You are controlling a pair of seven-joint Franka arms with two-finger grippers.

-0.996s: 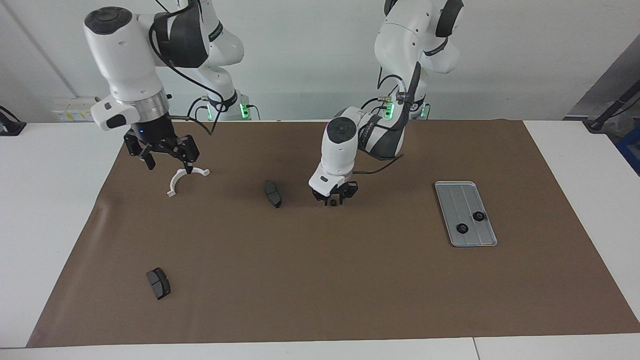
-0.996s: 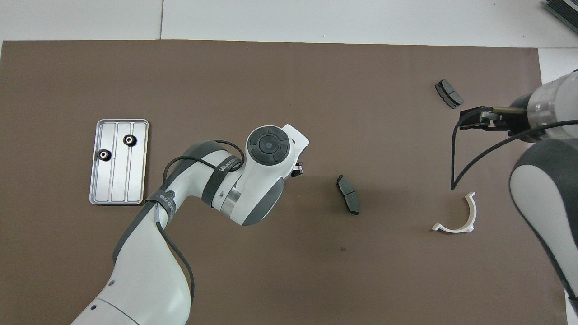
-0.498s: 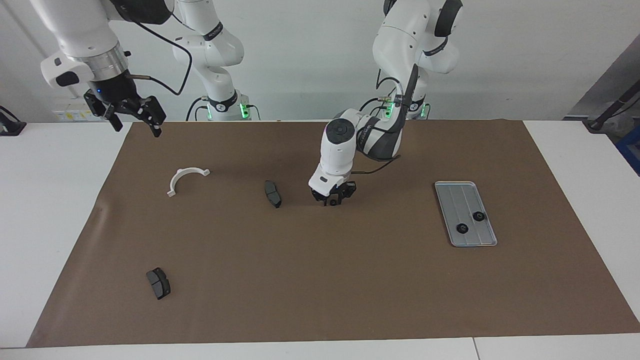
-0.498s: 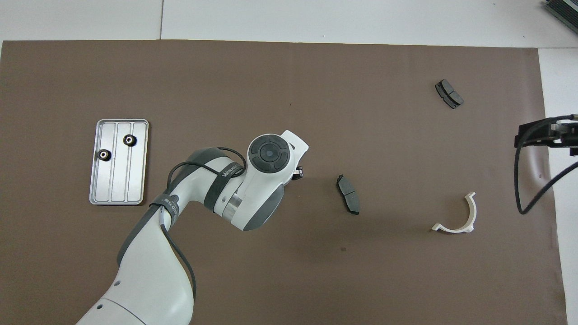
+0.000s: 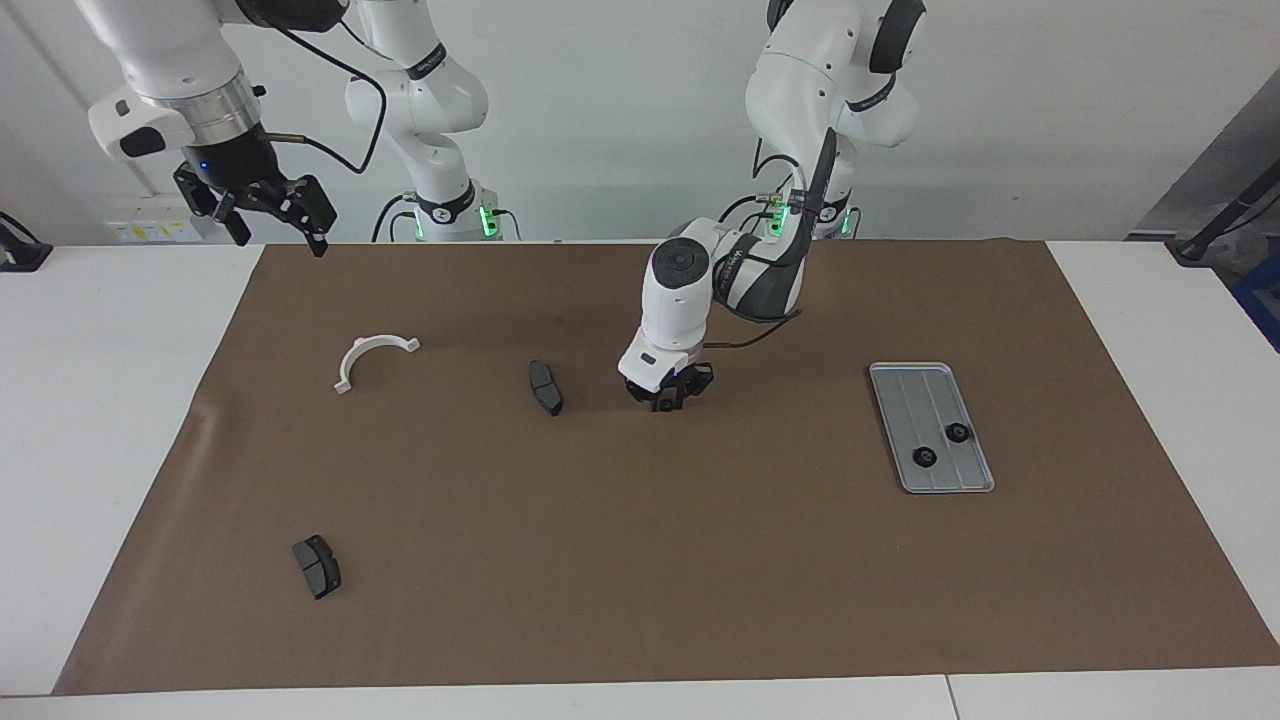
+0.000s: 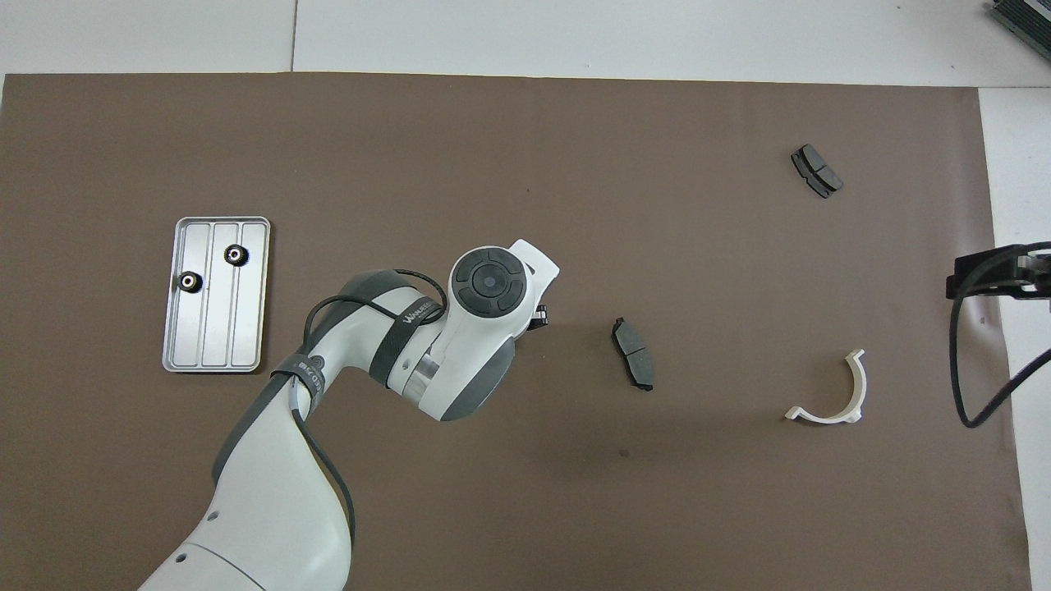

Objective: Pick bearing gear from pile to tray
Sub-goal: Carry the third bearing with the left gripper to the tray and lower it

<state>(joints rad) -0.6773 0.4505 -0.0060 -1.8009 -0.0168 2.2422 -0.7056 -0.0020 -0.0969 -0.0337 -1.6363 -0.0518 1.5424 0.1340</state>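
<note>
Two small black bearing gears (image 5: 927, 458) (image 6: 236, 255) lie in the silver ridged tray (image 5: 905, 395) (image 6: 246, 328) at the left arm's end of the mat. My left gripper (image 5: 668, 400) is down at the mat's surface in the middle, beside a dark grey pad (image 5: 546, 387) (image 6: 633, 353) of the pile. Its own hand (image 6: 488, 283) covers its tips and whatever is under them in the overhead view. My right gripper (image 5: 278, 232) hangs open and empty, high over the middle of the mat's side edge at the right arm's end; only its edge (image 6: 985, 275) shows from above.
A white curved bracket (image 5: 370, 355) (image 6: 829, 394) lies on the brown mat (image 5: 640, 560) toward the right arm's end. A second dark pad (image 5: 317, 566) (image 6: 816, 170) sits farther from the robots, near that end's mat edge. White table surrounds the mat.
The right gripper rose from over the white bracket and swung out to the mat's side edge. The left gripper stayed low on the mat at the same spot.
</note>
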